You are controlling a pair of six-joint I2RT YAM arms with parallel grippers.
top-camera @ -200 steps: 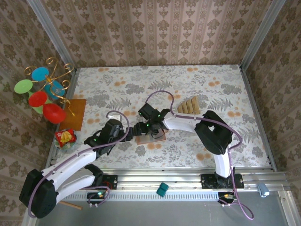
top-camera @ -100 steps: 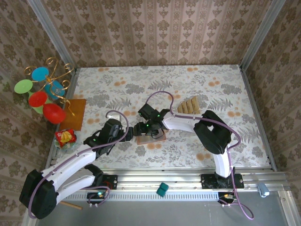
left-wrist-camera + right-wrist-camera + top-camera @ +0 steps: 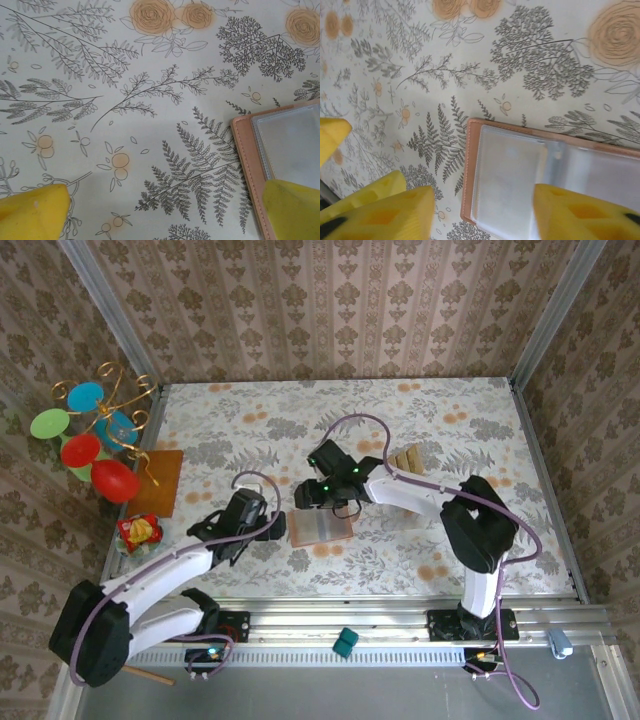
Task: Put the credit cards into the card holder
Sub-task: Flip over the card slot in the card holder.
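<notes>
Found small reddish-brown leather card holder (image 3: 322,530) lying open, near centre | saw flat tan-gold credit cards (image 3: 408,458) fanned far-right, apart from it | logged left gripper (image 3: 165,210) spread wide at its left edge, right gripper (image 3: 485,200) parted, empty, above | judged risk: fingers nudging holder askew.

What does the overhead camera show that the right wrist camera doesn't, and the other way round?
Overhead: the credit cards fanned farther back, the orange-brown board at left. Right wrist: clear pockets and stitching of the card holder, close up, under the right gripper. Both: that open holder lying on the flowered table.
</notes>
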